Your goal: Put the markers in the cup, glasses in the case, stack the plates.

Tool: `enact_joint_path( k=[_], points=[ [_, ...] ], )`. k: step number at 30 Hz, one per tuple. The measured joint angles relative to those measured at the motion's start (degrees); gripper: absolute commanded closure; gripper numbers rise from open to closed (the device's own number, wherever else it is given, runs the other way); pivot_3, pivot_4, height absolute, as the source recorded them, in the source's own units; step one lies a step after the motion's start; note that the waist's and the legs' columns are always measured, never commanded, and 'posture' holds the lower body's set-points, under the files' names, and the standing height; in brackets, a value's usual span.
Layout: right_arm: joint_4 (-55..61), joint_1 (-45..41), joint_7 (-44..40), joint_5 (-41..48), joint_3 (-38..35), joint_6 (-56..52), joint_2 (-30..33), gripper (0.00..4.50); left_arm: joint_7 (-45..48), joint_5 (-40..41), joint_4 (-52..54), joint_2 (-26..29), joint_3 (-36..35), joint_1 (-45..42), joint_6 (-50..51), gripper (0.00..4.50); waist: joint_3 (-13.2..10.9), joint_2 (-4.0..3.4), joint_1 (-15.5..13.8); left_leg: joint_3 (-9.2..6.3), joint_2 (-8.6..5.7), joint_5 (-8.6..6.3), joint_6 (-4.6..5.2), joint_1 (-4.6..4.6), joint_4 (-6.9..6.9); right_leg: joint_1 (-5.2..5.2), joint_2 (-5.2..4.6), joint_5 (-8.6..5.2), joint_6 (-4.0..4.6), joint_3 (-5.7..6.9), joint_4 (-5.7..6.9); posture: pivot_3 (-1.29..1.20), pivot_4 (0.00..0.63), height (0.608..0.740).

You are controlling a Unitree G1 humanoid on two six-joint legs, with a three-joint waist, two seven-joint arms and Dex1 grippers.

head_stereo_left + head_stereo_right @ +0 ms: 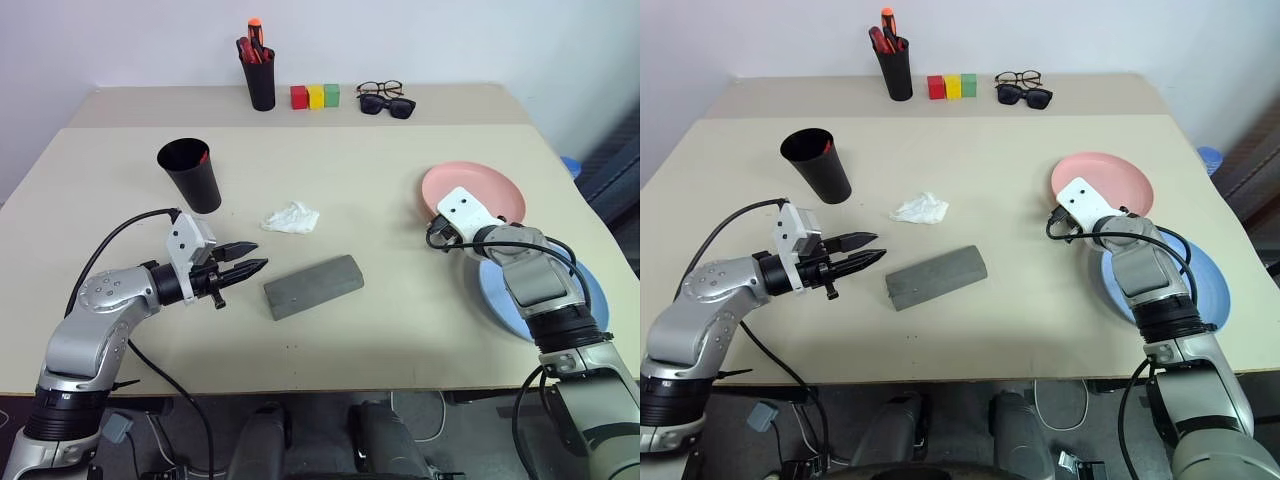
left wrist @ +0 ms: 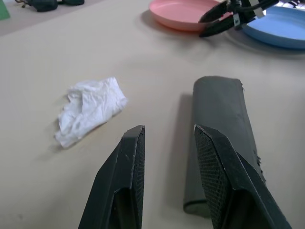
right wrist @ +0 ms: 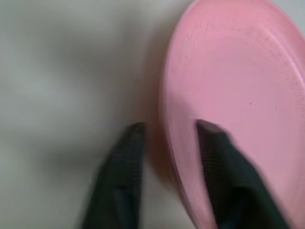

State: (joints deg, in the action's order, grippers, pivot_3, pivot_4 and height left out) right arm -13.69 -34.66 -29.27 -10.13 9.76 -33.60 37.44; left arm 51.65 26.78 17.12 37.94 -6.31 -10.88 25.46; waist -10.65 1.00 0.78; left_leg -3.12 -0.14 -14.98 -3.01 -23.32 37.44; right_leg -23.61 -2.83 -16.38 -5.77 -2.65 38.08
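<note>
Now the right end effector [image 3: 167,131] sits at the near rim of the pink plate [image 1: 490,185] at the right of the head view; in the right wrist view one finger [image 3: 128,157] is outside the rim and the other over the plate's inside, pinching its edge. Just below it, the blue plate [image 1: 590,290] lies partly under the right arm. Lower left, the left end effector [image 1: 252,257] hovers empty, fingers slightly parted, pointing toward the grey case [image 1: 313,286], which lies closed at centre. A crumpled white tissue [image 1: 292,217] rests above the case. Upper left stands the black cup [image 1: 190,175], something red showing inside. Along the top edge are a pen pot [image 1: 260,75], coloured blocks [image 1: 315,96] and two pairs of glasses [image 1: 385,98].
</note>
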Motion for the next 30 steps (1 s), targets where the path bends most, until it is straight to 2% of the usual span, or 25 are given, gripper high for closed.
enact_joint_path(
  k=[5, 9, 14, 17, 21, 24, 28, 30],
  points=[
    [3.45, 2.23, 0.91, -1.51, -0.06, 2.35, 0.81, 4.44, -0.61, 1.00, 2.86, -2.05, 0.42, 0.84, -0.10, 2.90, -0.01, -0.02, 0.09, -0.01, 0.01, 0.00, 0.01, 0.00, -0.02, -0.01, 0.03, 0.00, 0.00, 0.00, 0.00, 0.00, 0.150, 0.740],
    [12.85, 6.67, -0.44, -2.57, -1.78, 3.82, 5.86, 4.44, -0.31, 0.38, 1.55, -3.22, 3.46, -1.20, -0.52, 2.90, -0.05, -0.10, -0.30, -0.02, -0.02, -0.01, 0.01, -0.03, 0.01, 0.00, 0.00, 0.00, 0.00, 0.03, -0.02, 0.00, 0.150, 0.740],
    [30.62, 21.57, -8.22, 1.15, -16.18, 0.39, 15.62, 4.44, 1.35, -2.42, -5.36, -6.00, 8.47, -6.25, -3.45, 2.90, -0.02, -0.18, -1.34, 0.02, -0.02, -0.07, 0.11, -0.01, 0.10, 0.19, 0.05, -0.01, -0.01, 0.12, -0.15, 0.00, 0.150, 0.740],
    [40.92, 35.95, -14.83, 4.30, -27.40, -3.02, 16.71, 4.44, 3.29, -3.00, -9.51, -6.88, 10.05, -8.25, -5.02, 2.90, 0.00, -0.20, -1.49, -0.03, 0.02, -0.08, 0.13, 0.01, 0.11, 0.26, 0.13, -0.01, -0.01, 0.14, -0.17, 0.00, 0.150, 0.740],
    [49.10, 46.72, -20.04, 7.36, -35.58, -7.12, 16.03, 4.44, 5.41, -3.77, -13.46, -7.73, 11.27, -10.82, -6.98, 2.90, 0.02, -0.27, -0.39, 0.05, 0.02, -0.08, 0.14, 0.23, 0.21, 0.47, 0.15, -0.01, -0.02, 0.04, -0.08, 0.00, 0.150, 0.740],
    [51.70, 50.07, -20.72, 8.42, -36.96, -8.14, 15.56, 3.55, 6.23, -3.80, -15.43, -8.47, 11.39, -12.51, -7.90, 2.90, 0.02, -0.26, 0.20, 0.06, 0.03, -0.11, 0.19, 0.72, 0.15, 0.90, 0.15, -0.02, -0.02, -0.01, -0.11, 0.00, 0.150, 0.740],
    [51.25, 50.31, -18.90, 7.43, -34.56, -6.86, 15.56, 1.68, 6.82, -3.80, -16.62, -7.72, 10.91, -12.64, -8.88, 2.90, 0.01, -0.25, 0.26, 0.13, 0.04, -0.11, 0.19, 0.97, -0.02, 1.09, 0.14, -0.04, -0.02, -0.04, -0.21, 0.00, 0.150, 0.740],
    [50.59, 46.45, -18.34, 8.33, -33.77, -6.81, 15.55, 1.68, 6.64, -3.81, -16.90, -6.63, 9.58, -12.03, -9.17, 2.90, 0.01, -0.24, 0.43, 0.08, 0.06, -0.11, 0.19, 0.99, -0.04, 1.06, 0.15, -0.04, -0.02, -0.10, -0.20, 0.00, 0.150, 0.740]
  ],
)
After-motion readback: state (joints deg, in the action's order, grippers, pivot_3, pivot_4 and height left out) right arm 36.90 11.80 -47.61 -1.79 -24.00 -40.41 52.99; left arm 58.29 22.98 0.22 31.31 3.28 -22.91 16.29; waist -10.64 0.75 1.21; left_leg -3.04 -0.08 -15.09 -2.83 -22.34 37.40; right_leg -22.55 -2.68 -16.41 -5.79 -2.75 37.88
